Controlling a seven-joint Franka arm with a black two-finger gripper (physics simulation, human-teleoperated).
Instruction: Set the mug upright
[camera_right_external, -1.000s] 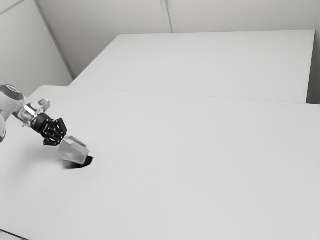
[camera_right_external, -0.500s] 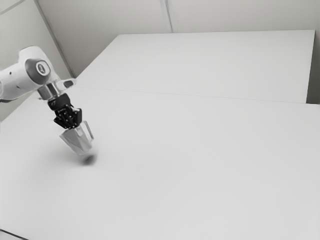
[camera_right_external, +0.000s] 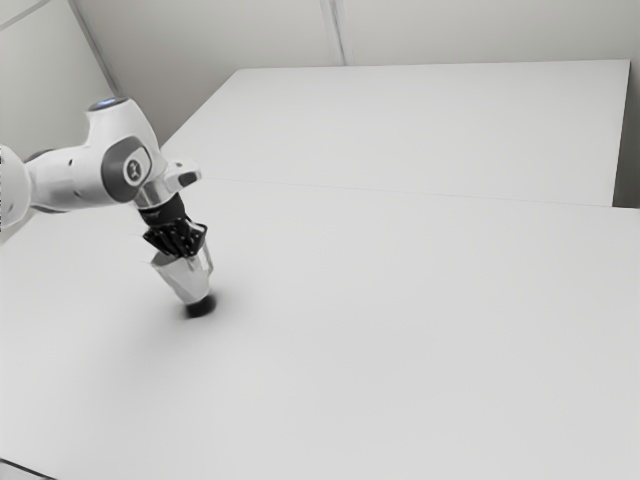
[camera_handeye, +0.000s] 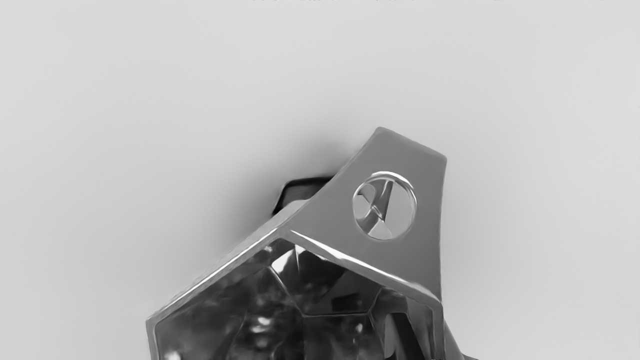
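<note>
where the mug (camera_right_external: 186, 281) is: directly below the gripper (camera_right_external: 190, 261), rim up at the fingertips, base on the far end.
mug mouth (camera_handeye: 280, 310): faces back up toward the gripper; dark, faceted inside in the wrist view.
mug long axis: tilted, not upright yet. runs down and away from the fingertips, base end toward the exterior view's right. roughly in line with the hand, which leans the same way.
handle (camera_right_external: 209, 258): on the mug's side toward the exterior view's right, close beside the gripper.
gripper state: narrow, clamped on the mug by its wall near the rim, handle side by the look of it. one finger inside, one outside is my read.
dark patch (camera_right_external: 201, 306): just past the base end, farther from the gripper than the rim. shadow or part of the base, can't tell.
table (camera_right_external: 400, 340): below the gripper and mug. base contact: can't tell; a flat seat on it looks unlikely at this lean.
arm (camera_right_external: 85, 178): comes in above the gripper from the exterior view's left.
next, my call: swing the base under the rim until the axis is vertical, then seat it flat. keep the grip till then.
risk: letting go at this tilt could tip it over.
</note>
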